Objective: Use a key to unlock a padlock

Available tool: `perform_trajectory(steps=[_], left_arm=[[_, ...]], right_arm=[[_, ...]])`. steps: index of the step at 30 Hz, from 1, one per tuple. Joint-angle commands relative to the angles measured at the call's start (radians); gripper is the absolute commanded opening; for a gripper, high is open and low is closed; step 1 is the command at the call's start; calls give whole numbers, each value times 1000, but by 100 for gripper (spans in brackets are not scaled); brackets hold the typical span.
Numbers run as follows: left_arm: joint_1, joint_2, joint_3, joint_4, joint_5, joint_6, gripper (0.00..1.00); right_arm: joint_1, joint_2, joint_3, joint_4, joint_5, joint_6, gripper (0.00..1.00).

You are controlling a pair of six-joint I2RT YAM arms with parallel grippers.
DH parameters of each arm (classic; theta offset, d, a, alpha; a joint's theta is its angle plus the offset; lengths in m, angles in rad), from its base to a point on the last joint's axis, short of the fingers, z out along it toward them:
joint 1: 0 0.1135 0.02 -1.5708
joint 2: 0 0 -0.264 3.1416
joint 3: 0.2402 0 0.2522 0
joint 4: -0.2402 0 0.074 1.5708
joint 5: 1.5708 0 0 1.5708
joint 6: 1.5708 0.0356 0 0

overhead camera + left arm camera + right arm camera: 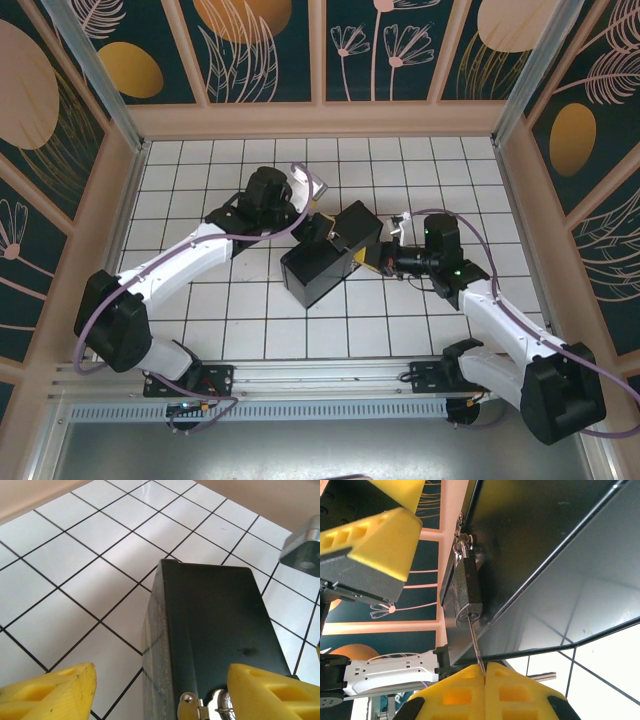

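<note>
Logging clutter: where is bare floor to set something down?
Free: white floor tiles along the beige back wall, and those nearer than the dark rectangular box. Crowded: at the box, where left gripper and right gripper meet.

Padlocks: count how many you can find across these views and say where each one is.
1. The padlock hangs on the dark box; the key pinched in the right tool meets its lower end. Another could be hidden behind the box.

Right end effector (485,669) pinches key (475,642), tip touching padlock (466,592).
</note>
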State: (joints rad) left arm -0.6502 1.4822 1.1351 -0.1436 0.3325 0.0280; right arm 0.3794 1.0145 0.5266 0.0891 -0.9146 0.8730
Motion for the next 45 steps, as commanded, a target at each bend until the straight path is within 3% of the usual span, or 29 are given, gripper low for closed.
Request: perform_trajectory(steps=[1,22,45], left_arm=[[-9,-25,-21,47,5,50,69],[-58,54,55,-34,-107,110,66],[-66,43,29,-54,-68,129,64]], right_arm=[[-2,2,-2,18,-14,11,0],[-4,3,-45,149,-23,125,0],[-34,-6,-35,104,-6,117,0]])
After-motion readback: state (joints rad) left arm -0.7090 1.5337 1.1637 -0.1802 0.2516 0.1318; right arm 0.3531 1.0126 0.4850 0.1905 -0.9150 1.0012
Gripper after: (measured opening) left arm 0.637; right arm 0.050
